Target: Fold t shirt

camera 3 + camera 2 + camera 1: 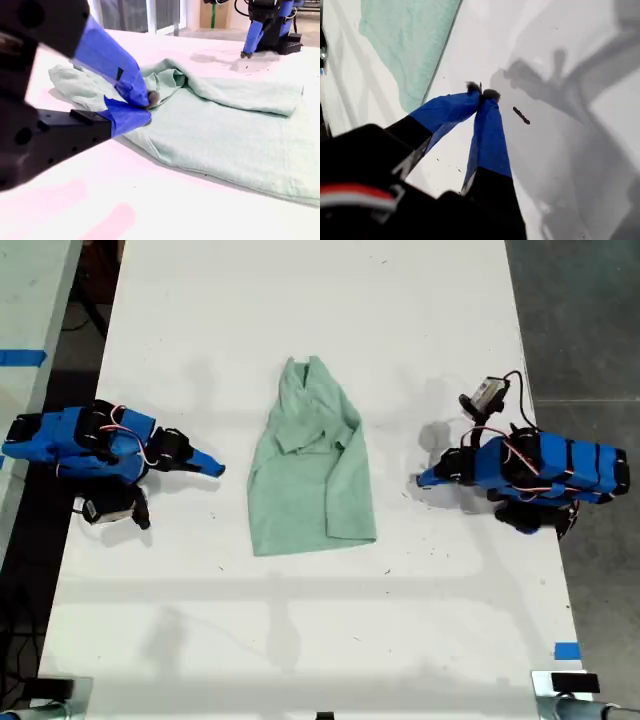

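While both tools sit closed and empty, the shirt [312, 465] lies mid-bench [300, 640] between them.
My first tool [482, 93] and my second tool [148, 100] have tips touching, clear of the cloth. Judged light and limp, the shirt will sag and drag; pinch a hem corner or side edge.

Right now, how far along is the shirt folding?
The t shirt already looks folded lengthwise into a narrow strip, sleeves tucked in. Nothing is in hand: my first hand and my second hand sit shut on either side, off the cloth. Probably left: folding hem toward collar.
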